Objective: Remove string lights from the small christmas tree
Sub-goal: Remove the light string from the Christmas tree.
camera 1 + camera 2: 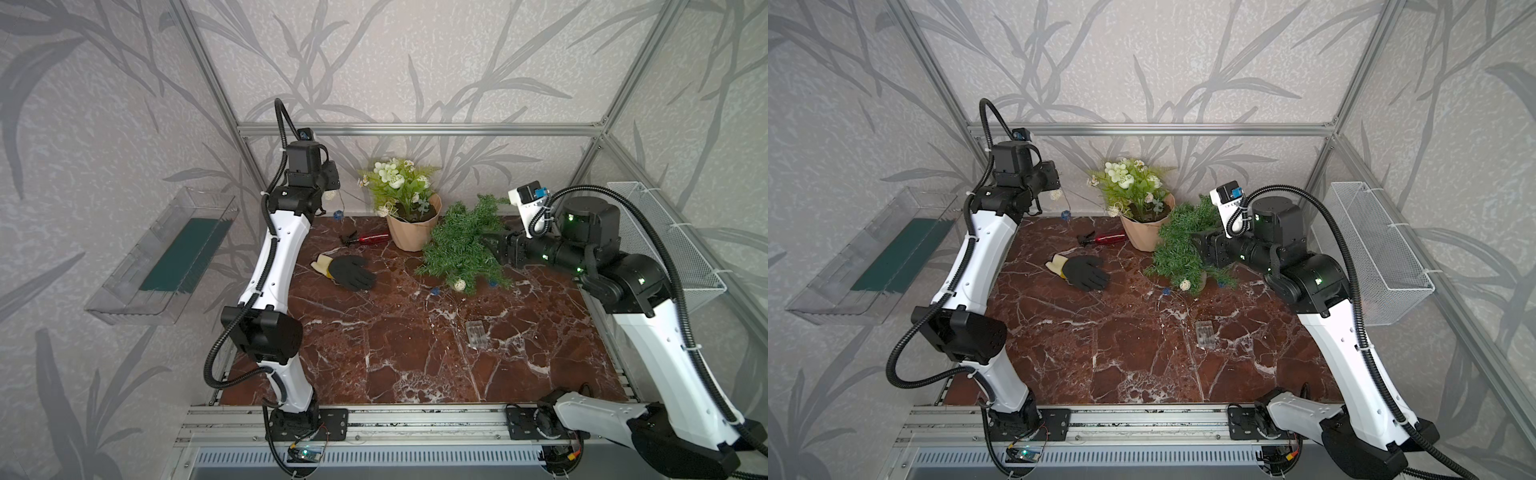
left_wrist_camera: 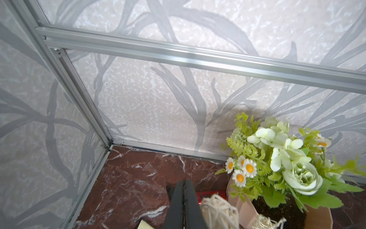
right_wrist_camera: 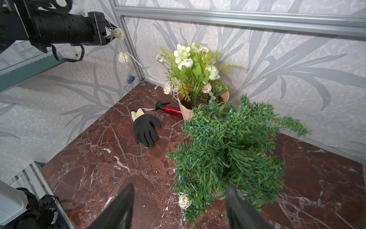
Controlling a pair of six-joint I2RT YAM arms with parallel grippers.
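An aluminium rail [image 1: 415, 419] carrying both arm bases runs along the bottom edge of both top views, with the red-brown marble tabletop [image 1: 395, 357] stretching away behind it. At the upper left of the tabletop the left end effector [image 1: 331, 192] hangs raised. Its fingers [image 2: 177, 202] are pressed together on the thin wire of the string lights [image 3: 122, 57], and a cream woven ball sits right at the fingertips. From there the wire drops past a second cream ball and a blue one. Another cream ball rests against the peach pot of a white-flowered plant [image 1: 409, 235] at the back centre.

The small christmas tree [image 1: 461, 245] sits right of centre, just beside that pot. One cream ball and two blue ones lie around its foot. The wire trails across the marble to the clear battery box [image 1: 476, 333], which lies flat toward the lower right, apart from the tree.

The right end effector [image 3: 180, 187] reaches in from the right edge at tree level with its fingers wide apart. In the right wrist view, lower branches brush one finger and bare marble shows beside the other, so nothing is clamped.

A black glove [image 1: 351, 272] with a cream cuff lies left of centre, and a red spray bottle [image 1: 372, 238] lies between it and the pot. A clear tray [image 1: 166, 257] hangs on the left wall and a wire mesh basket [image 1: 665, 249] on the right.
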